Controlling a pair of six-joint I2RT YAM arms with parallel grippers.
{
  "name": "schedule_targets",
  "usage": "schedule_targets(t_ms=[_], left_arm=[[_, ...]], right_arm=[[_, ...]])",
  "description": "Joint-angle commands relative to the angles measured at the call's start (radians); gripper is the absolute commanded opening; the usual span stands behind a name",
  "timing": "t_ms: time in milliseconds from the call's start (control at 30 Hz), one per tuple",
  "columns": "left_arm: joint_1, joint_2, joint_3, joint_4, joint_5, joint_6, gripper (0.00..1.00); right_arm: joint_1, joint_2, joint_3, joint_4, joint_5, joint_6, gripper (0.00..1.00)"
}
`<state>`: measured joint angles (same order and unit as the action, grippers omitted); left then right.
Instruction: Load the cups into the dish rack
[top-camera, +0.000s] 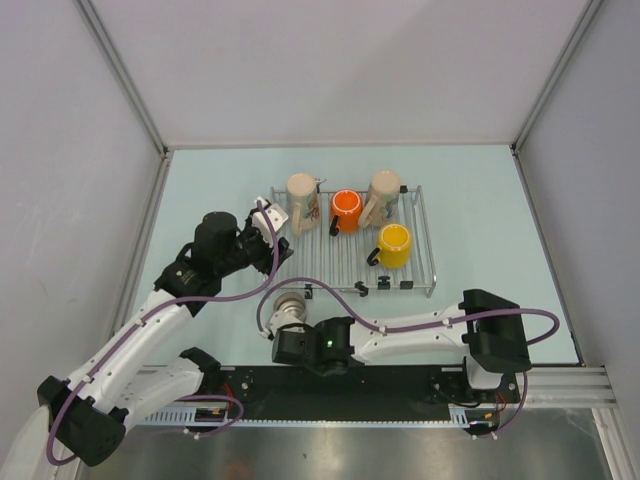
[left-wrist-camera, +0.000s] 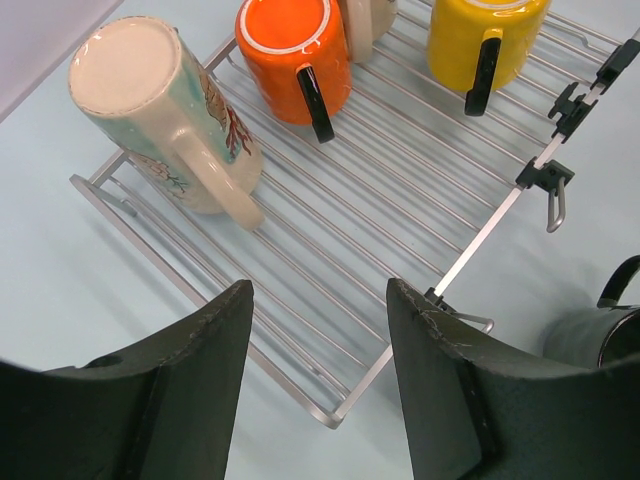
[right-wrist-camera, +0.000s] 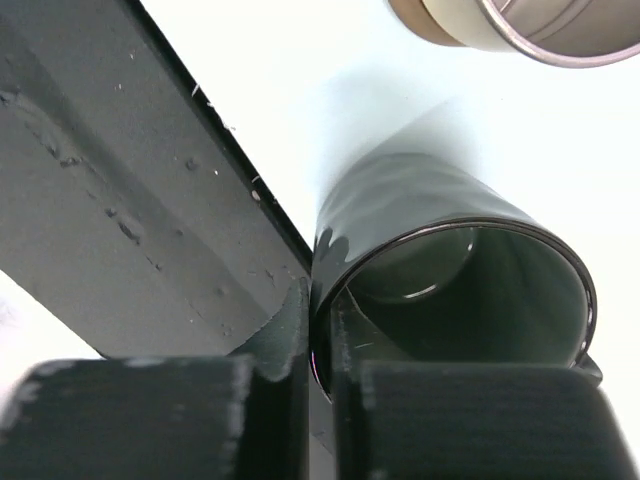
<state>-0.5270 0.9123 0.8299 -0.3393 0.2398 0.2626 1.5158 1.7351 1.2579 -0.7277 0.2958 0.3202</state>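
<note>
On the table just in front of the dish rack (top-camera: 330, 262), the right gripper (right-wrist-camera: 320, 340) pinches the dark grey-green mug (right-wrist-camera: 440, 220) by its rim. The left gripper (left-wrist-camera: 318, 300) hovers above the rack's corner, jaws apart and empty. Four mugs (top-camera: 345, 208) sit inside.

The rack (left-wrist-camera: 350, 230) is thin, smooth, bright metal wire with black plastic clips (left-wrist-camera: 545, 175). The orange mug (left-wrist-camera: 285, 60) and yellow mug (left-wrist-camera: 460, 40) are glossy glazed ceramic with shiny black handles, while the cream mug (left-wrist-camera: 150, 110) looks duller, its base matt. The dark mug (right-wrist-camera: 430, 210) is glossy, the steel cup (right-wrist-camera: 500, 25) is polished metal, and the left fingers (left-wrist-camera: 200, 400) are matt black plastic with rough, scuffed edges.
</note>
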Motion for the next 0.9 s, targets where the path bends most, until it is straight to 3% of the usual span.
schedule_targets(t_ms=[0, 200, 367, 533, 700, 867], left_arm=[[0.009, -0.020, 0.000, 0.020, 0.023, -0.010, 0.61], [0.012, -0.029, 0.005, 0.017, 0.020, -0.013, 0.61], [0.038, -0.055, 0.029, 0.036, -0.004, -0.039, 0.64], [0.091, -0.119, 0.029, 0.077, 0.052, -0.036, 0.70], [0.156, -0.213, -0.012, 0.118, 0.232, -0.023, 0.70], [0.193, -0.306, -0.057, 0.138, 0.389, -0.023, 0.60]], right_arm=[[-0.005, 0.015, 0.006, 0.003, -0.041, 0.002, 0.00], [-0.046, -0.028, -0.025, 0.112, -0.115, 0.022, 0.00], [-0.057, -0.301, -0.067, 0.270, -0.162, 0.054, 0.00], [-0.106, -0.609, -0.199, 0.568, -0.195, 0.126, 0.00], [-0.245, -0.824, -0.376, 0.821, -0.277, 0.203, 0.00], [-0.388, -0.879, -0.448, 1.025, -0.429, 0.287, 0.00]])
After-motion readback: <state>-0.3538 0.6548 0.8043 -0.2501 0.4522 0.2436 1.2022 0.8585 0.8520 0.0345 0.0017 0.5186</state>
